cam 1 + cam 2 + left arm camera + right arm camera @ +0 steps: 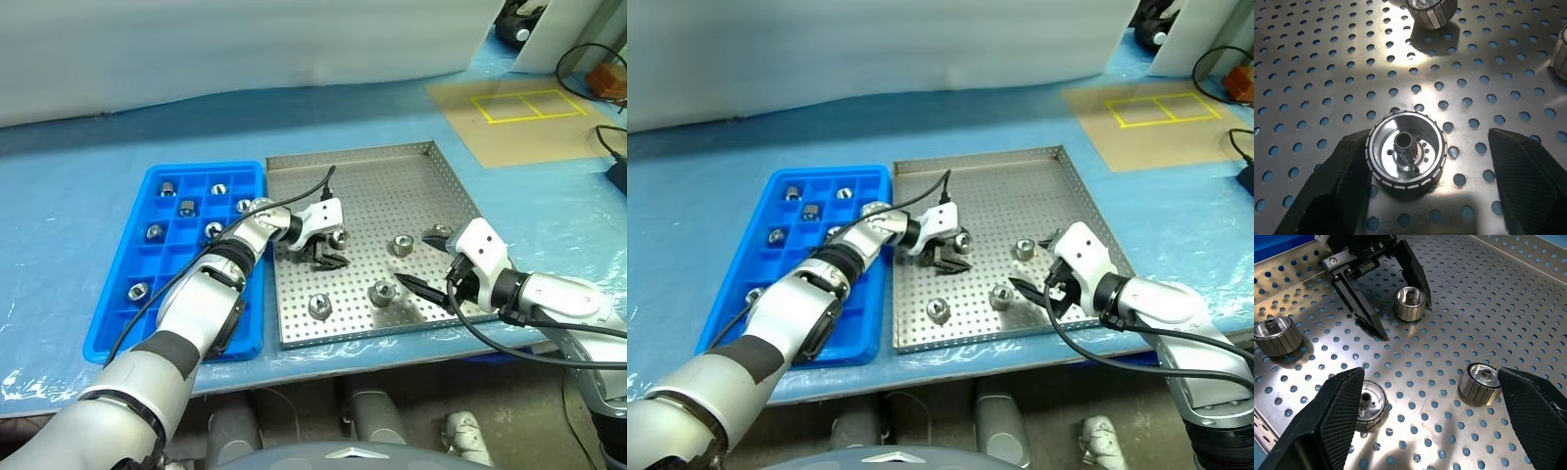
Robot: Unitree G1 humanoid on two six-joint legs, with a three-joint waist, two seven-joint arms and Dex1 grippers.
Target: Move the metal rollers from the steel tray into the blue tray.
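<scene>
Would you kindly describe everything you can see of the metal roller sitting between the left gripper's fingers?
The roller is a short, shiny silver metal cylinder with dark grooves around its rim, a recessed face with small holes and a toothed central hub. It stands upright on the perforated floor of the steel tray, near the tray's middle. The left gripper straddles it with fingers open; one black finger lies close against its side, the other stands clear. It is not lifted. Other rollers sit apart from it.

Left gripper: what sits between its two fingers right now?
One metal roller stands on the steel tray between the open fingers of the left gripper, nearer one finger; the left wrist view shows it.
</scene>
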